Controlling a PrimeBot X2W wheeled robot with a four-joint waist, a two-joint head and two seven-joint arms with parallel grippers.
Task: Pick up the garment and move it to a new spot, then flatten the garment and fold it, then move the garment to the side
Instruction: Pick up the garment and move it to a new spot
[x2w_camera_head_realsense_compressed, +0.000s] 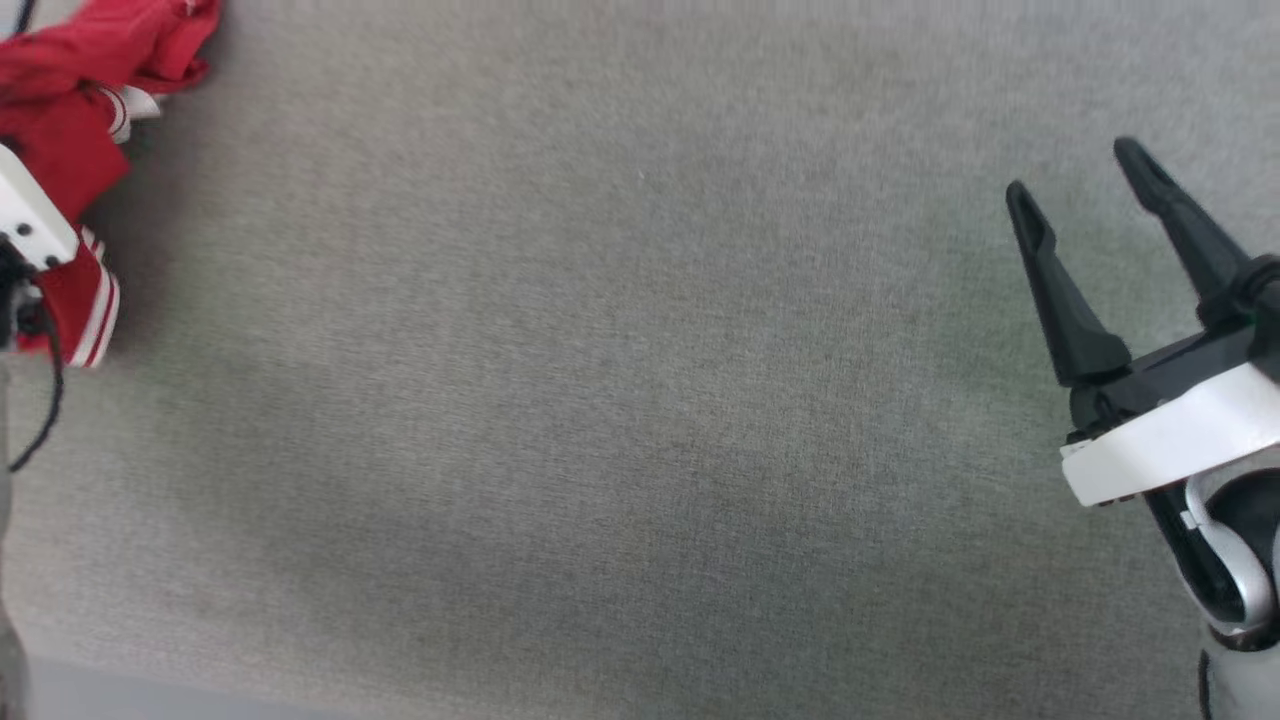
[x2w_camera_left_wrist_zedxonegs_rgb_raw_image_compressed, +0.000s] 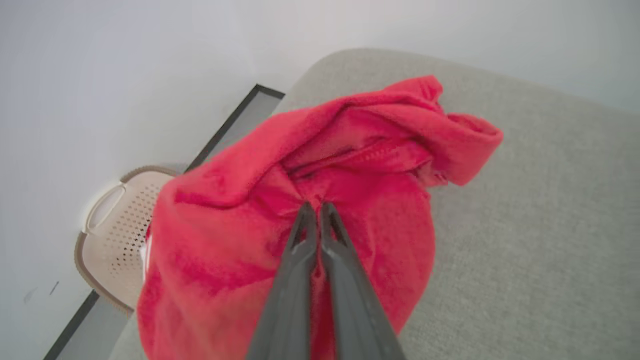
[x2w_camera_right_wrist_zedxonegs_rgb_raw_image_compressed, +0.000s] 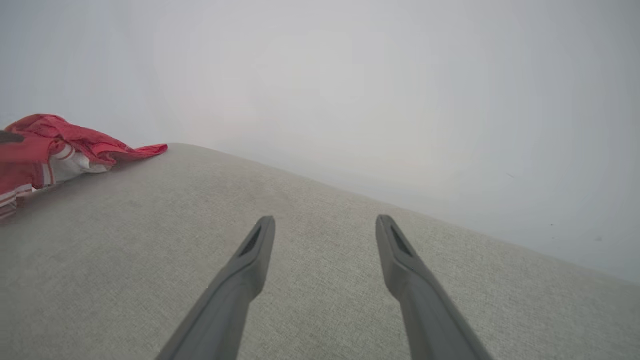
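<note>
The garment (x2w_camera_head_realsense_compressed: 70, 90) is a crumpled red T-shirt with red-and-white striped trim, bunched at the far left of the grey padded surface. In the left wrist view its red cloth (x2w_camera_left_wrist_zedxonegs_rgb_raw_image_compressed: 240, 235) bulges around my left gripper (x2w_camera_left_wrist_zedxonegs_rgb_raw_image_compressed: 315, 207), whose two fingers are pressed together on a pinch of the fabric. The left arm's white wrist (x2w_camera_head_realsense_compressed: 25, 220) shows at the head view's left edge. My right gripper (x2w_camera_head_realsense_compressed: 1075, 170) hovers open at the right side, far from the shirt. The right wrist view shows the garment (x2w_camera_right_wrist_zedxonegs_rgb_raw_image_compressed: 50, 145) in the distance at left and the gripper (x2w_camera_right_wrist_zedxonegs_rgb_raw_image_compressed: 325, 222) with nothing between its fingers.
The grey fabric surface (x2w_camera_head_realsense_compressed: 600, 400) stretches wide between the two arms. A beige perforated basket (x2w_camera_left_wrist_zedxonegs_rgb_raw_image_compressed: 115, 225) stands on the floor beyond the surface's left edge. A pale wall lies behind.
</note>
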